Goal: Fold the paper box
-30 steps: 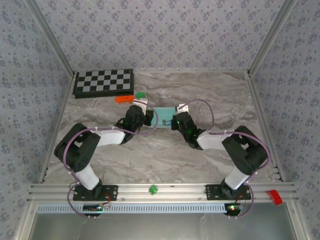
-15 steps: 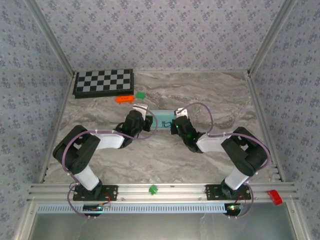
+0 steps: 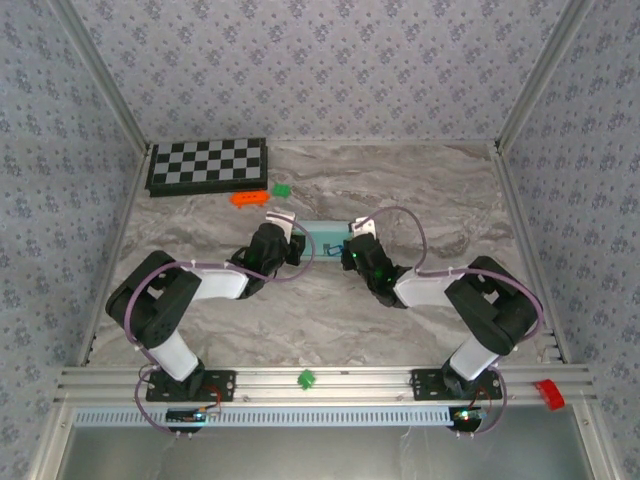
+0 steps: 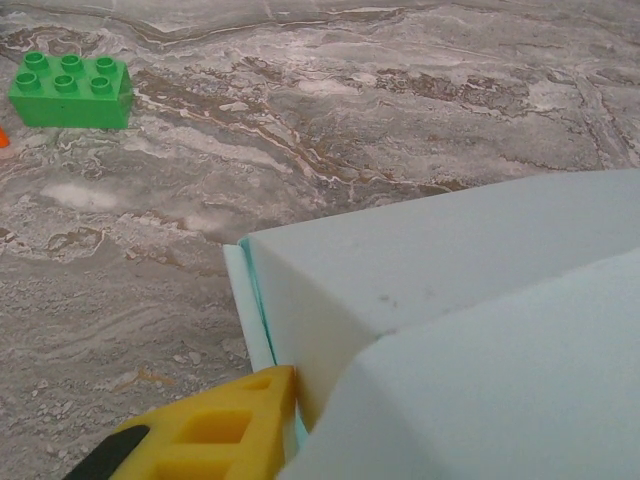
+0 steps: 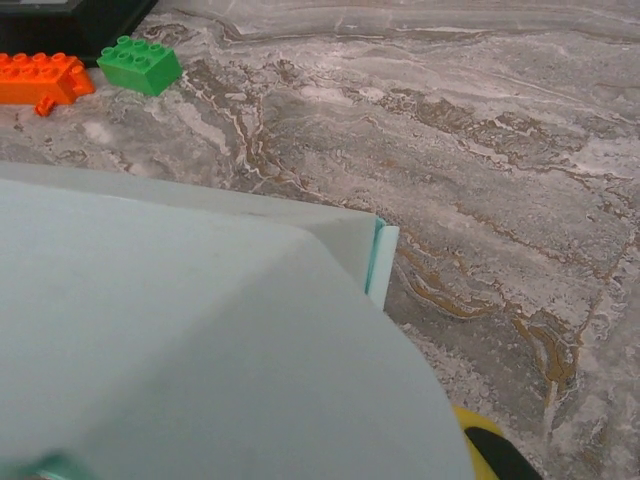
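The paper box [image 3: 326, 234] is a pale mint-blue card shape on the marble table, held between my two grippers. My left gripper [image 3: 299, 246] is at its left end. In the left wrist view one yellow finger [image 4: 215, 435] presses against the end wall of the paper box [image 4: 450, 290], and a card panel hides the other finger. My right gripper [image 3: 350, 250] is at the box's right end. In the right wrist view the paper box [image 5: 190, 340] covers most of the jaws, leaving a yellow fingertip [image 5: 492, 452] showing at the bottom right.
A black-and-white checkerboard [image 3: 208, 165] lies at the back left. An orange brick [image 3: 248, 198] and a green brick [image 3: 281, 188] sit just beyond the box. Another green brick [image 3: 306, 379] rests on the front rail, and a red piece [image 3: 549, 393] at its right end.
Both wrists have drawn slightly nearer and lower beside the box. The box's visible top looks smaller than a second ago.
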